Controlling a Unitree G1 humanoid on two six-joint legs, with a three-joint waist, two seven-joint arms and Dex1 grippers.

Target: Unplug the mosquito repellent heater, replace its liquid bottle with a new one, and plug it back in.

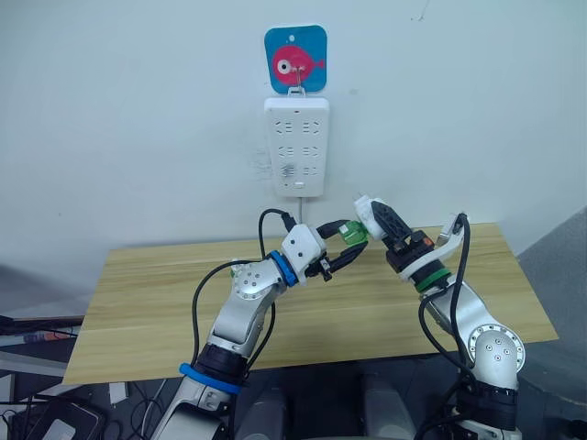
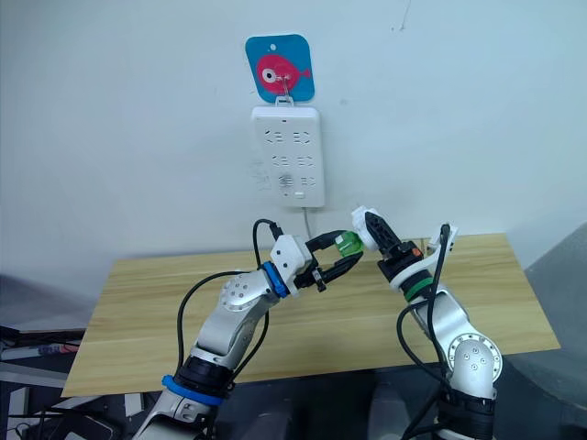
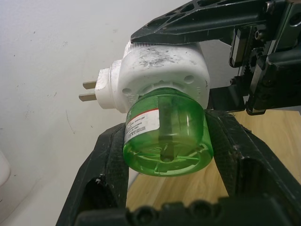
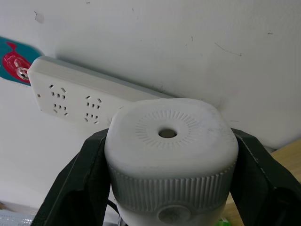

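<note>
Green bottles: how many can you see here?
2. One green bottle is screwed into the white heater, held in the air above the table between the left claw and the right claw. Part of another shows on the table, behind the left arm.

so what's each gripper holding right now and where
Right gripper clamps the white heater by its sides. Left gripper grips the green bottle screwed into it.

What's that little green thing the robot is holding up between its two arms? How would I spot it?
Find the white power strip hanging on the wall, then drop below it to where the two arms meet above the wooden table. There the left gripper clasps a see-through green bottle, seated in the white heater held by the right gripper. It is the only green, transparent piece held up.
</note>
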